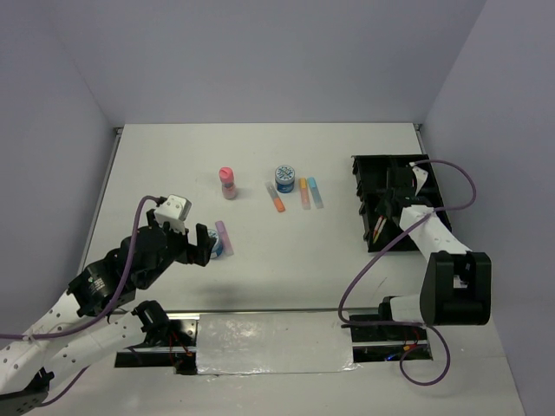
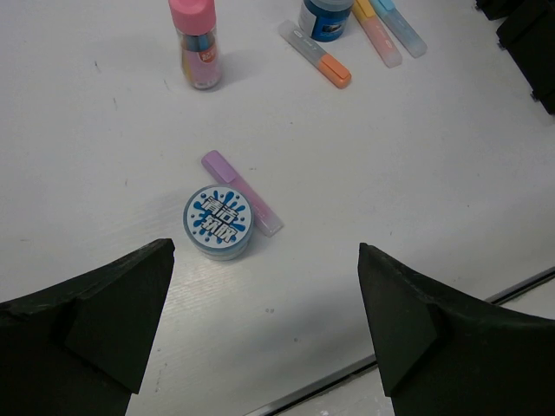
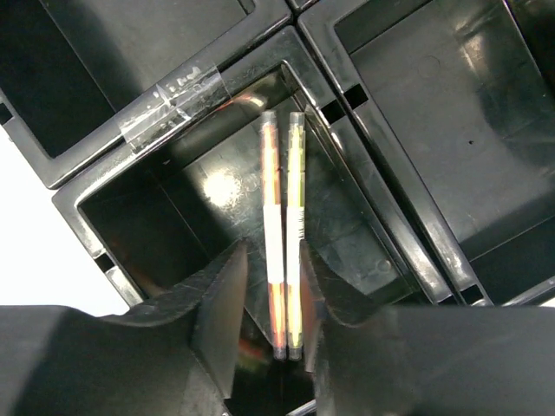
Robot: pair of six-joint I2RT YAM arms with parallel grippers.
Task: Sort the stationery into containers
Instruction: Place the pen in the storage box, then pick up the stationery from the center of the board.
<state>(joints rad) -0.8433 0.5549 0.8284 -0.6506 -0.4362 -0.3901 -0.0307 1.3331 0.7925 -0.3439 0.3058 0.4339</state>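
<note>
The left gripper (image 2: 264,251) hovers wide open and empty. The round tub (image 2: 218,222) lies just ahead of its fingers, with the purple marker (image 2: 243,192) touching its far right side. Farther off, the right gripper (image 3: 273,256) stands partly open around 2 pens (image 3: 274,217), parallel to its fingers, inside 1 compartment of the black tray (image 3: 364,186).

Blue-white splash-patterned tub (image 2: 219,222), purple marker (image 2: 241,191)

tub lid (image 2: 219,218) lettering too blurred; nothing legible
</note>
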